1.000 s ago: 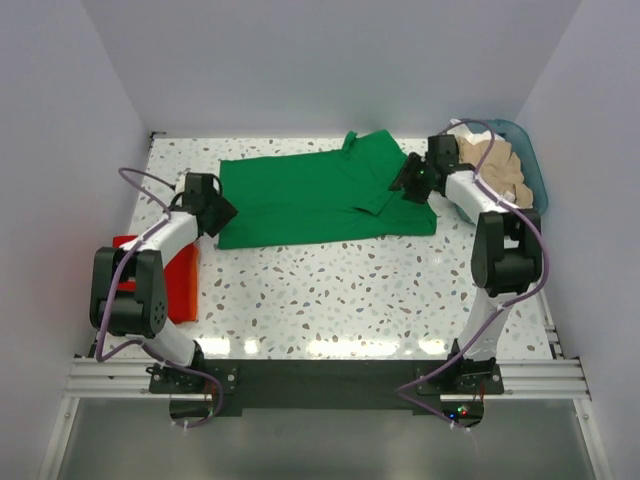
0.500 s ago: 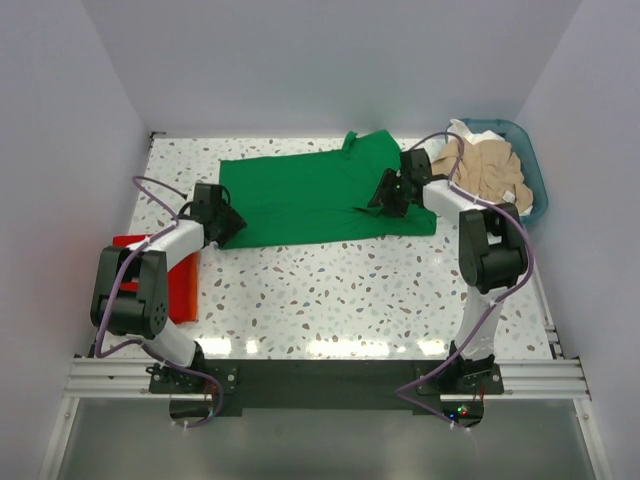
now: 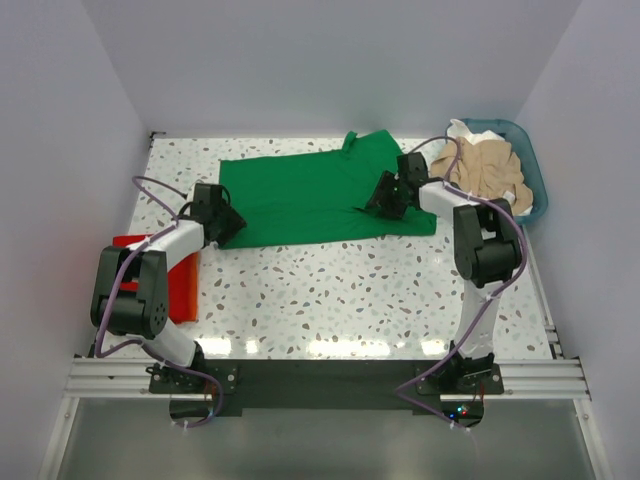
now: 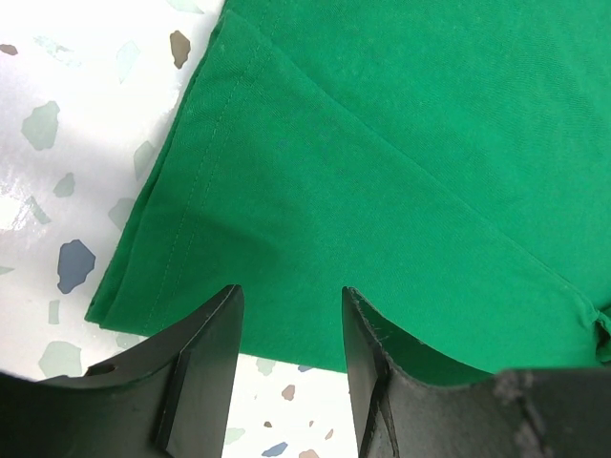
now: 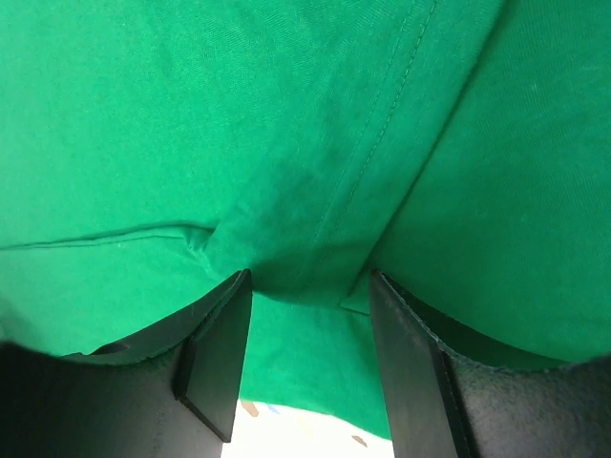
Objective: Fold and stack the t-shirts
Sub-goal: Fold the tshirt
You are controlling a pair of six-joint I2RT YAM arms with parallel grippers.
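T-shirt, bright green, lies flat, long axis left-right across upper centre. Left gripper straddles its lower-left corner and right gripper a right-side fold, both spread apart.

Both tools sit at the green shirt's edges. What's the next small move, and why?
Probably move the right tool toward the back, keeping the left still. The left tool stands open astride the near-left corner of the green t-shirt, and the right tool stands open over a sleeve fold on its right side; neither pinches cloth yet, so nothing can be lifted.
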